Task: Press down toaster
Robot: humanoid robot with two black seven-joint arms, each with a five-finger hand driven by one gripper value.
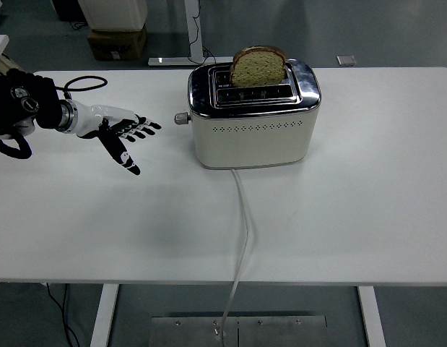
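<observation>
1. Fingers [145,129] of the left hand [122,134]: extended and spread, pointing right toward the toaster, nothing held. Thumb points down and toward the near edge of the table.
2. Fingertips are clear of the toaster's lever knob [181,118]; a visible gap of bare table lies between them. No contact.
3. Left arm [24,112]: black, enters from the left edge, white wrist section ahead of it, a black cable looped above the forearm.
4. Toaster [253,123]: cream body, chrome top, upright at table centre toward the far side, long side facing the camera. Lever knob projects from its left end, high on that end.
5. Bread slice [258,66]: stands well above the far slot, upper part fully exposed. Near slot looks dark; contents cannot be made out.
6. White power cord [244,231]: runs from the toaster's base toward the camera and over the near edge of the table [367,210].
7. Beyond the table: a cardboard box [116,43] on the floor, top left.
</observation>
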